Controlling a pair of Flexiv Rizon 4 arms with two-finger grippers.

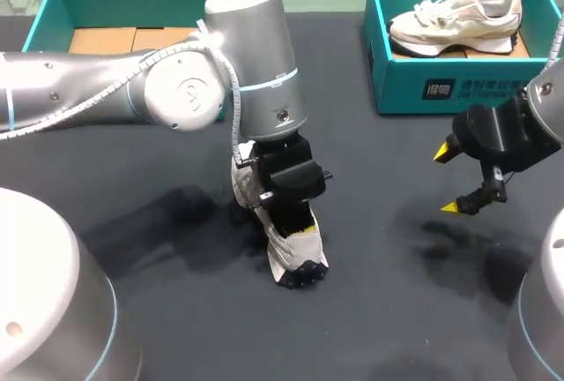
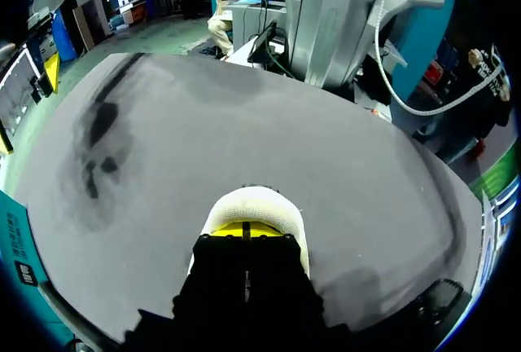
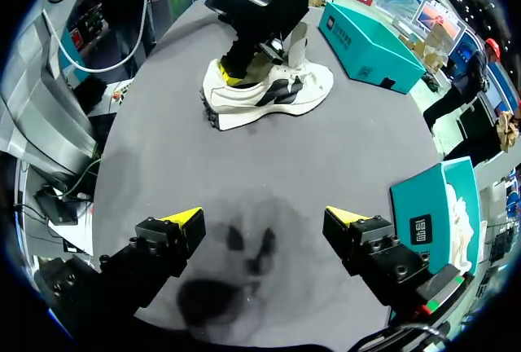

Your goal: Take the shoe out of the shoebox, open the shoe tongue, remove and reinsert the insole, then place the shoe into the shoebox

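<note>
A white shoe (image 1: 295, 253) (image 3: 277, 91) with black sole lugs stands on the dark table, out of any box, its tongue sticking up. My left gripper (image 1: 304, 220) (image 3: 236, 77) comes straight down into the shoe's opening near the heel. In its own wrist view the yellow tips (image 2: 244, 228) lie together, shut, just behind the shoe's white rim (image 2: 256, 204). Whether they pinch anything inside is hidden. My right gripper (image 1: 452, 180) (image 3: 267, 217) hangs open and empty over bare table, well to the right of the shoe.
A teal shoebox (image 1: 379, 55) (image 3: 431, 222) at the back right holds a second white shoe (image 1: 454, 21). Another teal box (image 1: 53, 6) (image 3: 370, 46) with cardboard inside stands at the back left. My left arm's big elbow joint (image 1: 189, 90) hangs over the table's middle left.
</note>
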